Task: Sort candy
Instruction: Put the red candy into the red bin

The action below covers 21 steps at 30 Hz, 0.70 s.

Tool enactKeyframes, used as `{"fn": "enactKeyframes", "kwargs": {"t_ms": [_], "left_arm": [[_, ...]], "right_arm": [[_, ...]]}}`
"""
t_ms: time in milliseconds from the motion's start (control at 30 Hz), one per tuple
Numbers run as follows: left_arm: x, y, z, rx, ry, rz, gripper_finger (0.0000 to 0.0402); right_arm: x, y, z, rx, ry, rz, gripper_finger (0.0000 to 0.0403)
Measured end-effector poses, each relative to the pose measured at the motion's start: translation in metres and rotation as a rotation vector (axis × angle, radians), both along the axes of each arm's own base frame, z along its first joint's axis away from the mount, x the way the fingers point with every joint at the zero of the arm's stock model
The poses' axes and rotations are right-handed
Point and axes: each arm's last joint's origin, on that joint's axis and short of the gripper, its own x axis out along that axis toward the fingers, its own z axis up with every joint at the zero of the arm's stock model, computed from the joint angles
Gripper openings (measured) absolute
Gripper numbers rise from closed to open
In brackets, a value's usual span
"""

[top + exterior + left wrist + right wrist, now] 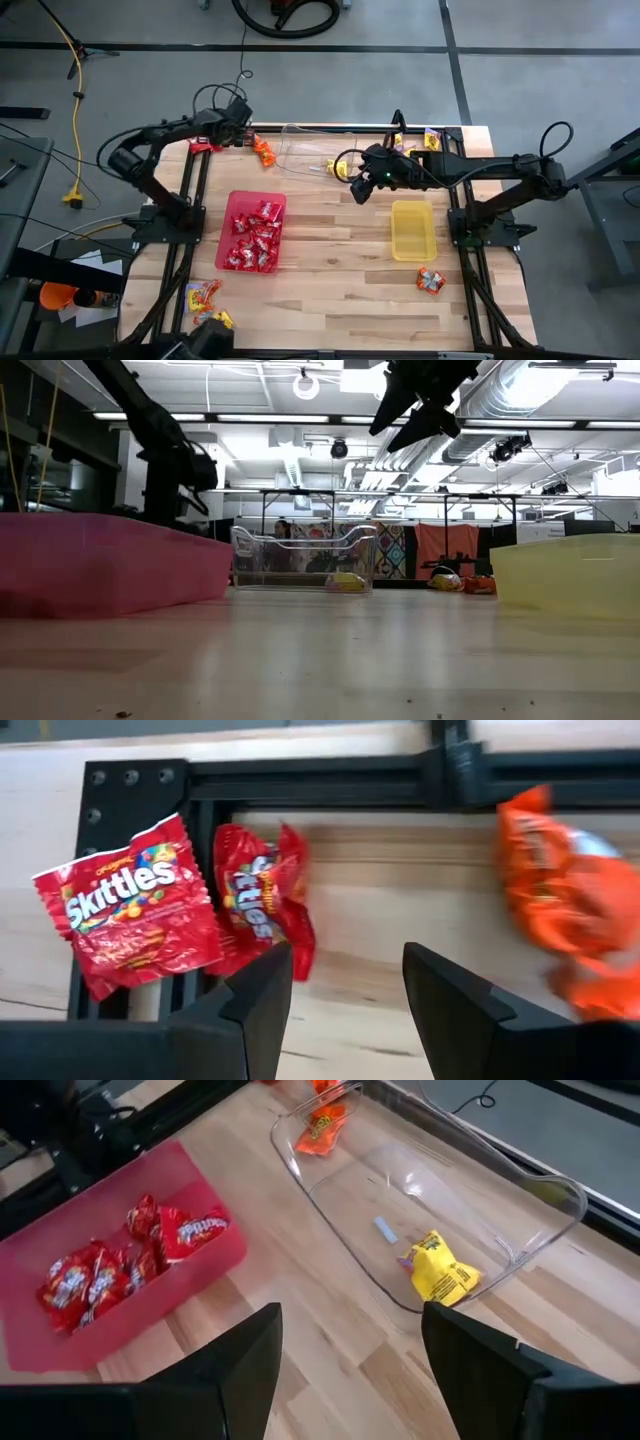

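At the table's far left corner, the left claw (340,990) is being held spread just beside two small red crinkly foil candy packets (255,895); light, slippery, best pinched mid-body. The right claw (350,1355) is being kept unclenched, empty.

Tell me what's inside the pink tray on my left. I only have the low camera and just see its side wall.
Observer: Red candy packets, a whole pile, lie in that red tray.
Operator: And the yellow tray?
Observer: From above, the yellow tray holds no candy.
Operator: Where's the left claw?
Observer: The left claw hovers open at the table's far left corner, beside two red Skittles packets.
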Motion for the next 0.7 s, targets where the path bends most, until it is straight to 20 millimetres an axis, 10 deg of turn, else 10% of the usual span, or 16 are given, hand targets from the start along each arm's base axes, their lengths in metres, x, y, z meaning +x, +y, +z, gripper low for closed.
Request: {"fn": "enactKeyframes", "kwargs": {"t_ms": [700], "left_arm": [[0.007, 0.003, -0.025, -0.006, 0.093, 0.151, 0.0145]], "right_arm": [[0.000, 0.000, -0.001, -0.049, 0.038, 0.052, 0.0236]]}}
